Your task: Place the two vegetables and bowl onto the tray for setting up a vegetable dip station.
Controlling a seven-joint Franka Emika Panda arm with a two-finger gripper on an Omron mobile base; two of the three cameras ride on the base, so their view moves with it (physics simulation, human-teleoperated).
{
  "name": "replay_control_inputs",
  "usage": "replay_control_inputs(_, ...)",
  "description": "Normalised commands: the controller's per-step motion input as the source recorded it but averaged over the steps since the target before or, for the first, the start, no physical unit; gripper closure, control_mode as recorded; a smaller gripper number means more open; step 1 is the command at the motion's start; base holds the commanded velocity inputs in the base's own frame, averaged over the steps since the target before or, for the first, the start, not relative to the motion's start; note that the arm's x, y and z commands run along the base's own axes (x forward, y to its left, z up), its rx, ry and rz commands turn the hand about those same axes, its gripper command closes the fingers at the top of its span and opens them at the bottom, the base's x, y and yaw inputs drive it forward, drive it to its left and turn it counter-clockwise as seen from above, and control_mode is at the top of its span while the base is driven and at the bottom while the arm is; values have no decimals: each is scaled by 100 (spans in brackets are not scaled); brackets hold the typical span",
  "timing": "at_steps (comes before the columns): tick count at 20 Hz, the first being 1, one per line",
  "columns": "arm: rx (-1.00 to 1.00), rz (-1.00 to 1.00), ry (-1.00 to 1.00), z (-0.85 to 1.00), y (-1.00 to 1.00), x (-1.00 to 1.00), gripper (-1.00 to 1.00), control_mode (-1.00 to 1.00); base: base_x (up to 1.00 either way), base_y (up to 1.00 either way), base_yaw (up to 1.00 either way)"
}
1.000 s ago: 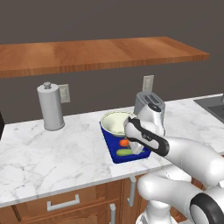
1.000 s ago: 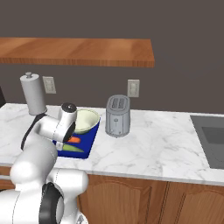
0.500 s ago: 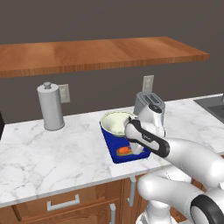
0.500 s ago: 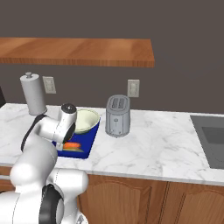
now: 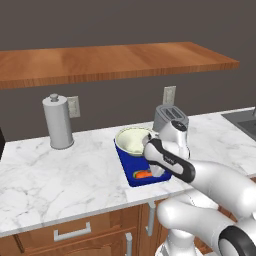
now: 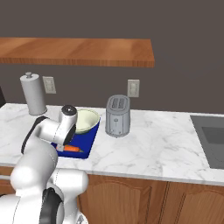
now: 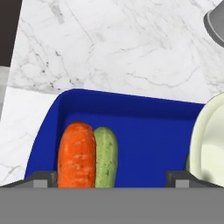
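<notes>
Fingertips (image 7: 41, 178) wide apart at the bottom of the hand view, one at each lower corner, nothing clamped between them. Gripper (image 7: 112, 180) poised directly over the tray (image 7: 144, 131), jaws spread across most of its width. Carrot (image 7: 77, 155) lying flat on the blue floor just inside the fingertip on that side, close to it but contact not discernible; cucumber (image 7: 105, 156) pressed alongside the carrot, touching it along its length, toward the gap's middle. Both vegetables parallel, pointing away from the hand. Bowl (image 7: 209, 140) at the opposite edge of the hand view, just above the other fingertip, rim overlapping the tray. From the left base view: gripper (image 5: 156, 169) low over the near half of the tray (image 5: 131, 176), carrot (image 5: 143, 174) peeking out orange at the near end, bowl (image 5: 132, 140) seated on the far half. From the right base view: carrot (image 6: 72, 148) on the tray (image 6: 89, 139) below the hand, bowl (image 6: 85, 120) behind it. Toaster (image 5: 170, 118) just beyond the tray on the marble counter (image 5: 65, 172); paper towel holder (image 5: 58, 121) well apart toward the wall; wooden shelf (image 5: 110, 60) overhead.
</notes>
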Motion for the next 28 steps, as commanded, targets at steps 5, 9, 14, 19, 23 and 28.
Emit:
replay_control_inputs(5, 0, 0, -3, -2, -4, 0, -100, -100, 0, 0, 0)
replay_control_inputs(9, 0, 0, -1, -1, -1, 0, -100, -100, 0, 0, 0)
replay_control_inputs(14, 0, -1, 0, -8, 0, 5, -100, -100, 0, 0, 0)
replay_control_inputs(19, 0, 0, -1, -18, 0, 0, -100, -100, 0, 0, 0)
replay_control_inputs(23, 0, -2, -3, -26, 0, 7, -100, -100, 0, 0, 0)
replay_control_inputs(28, 0, -1, -13, -16, 0, 2, -100, -100, 0, 0, 0)
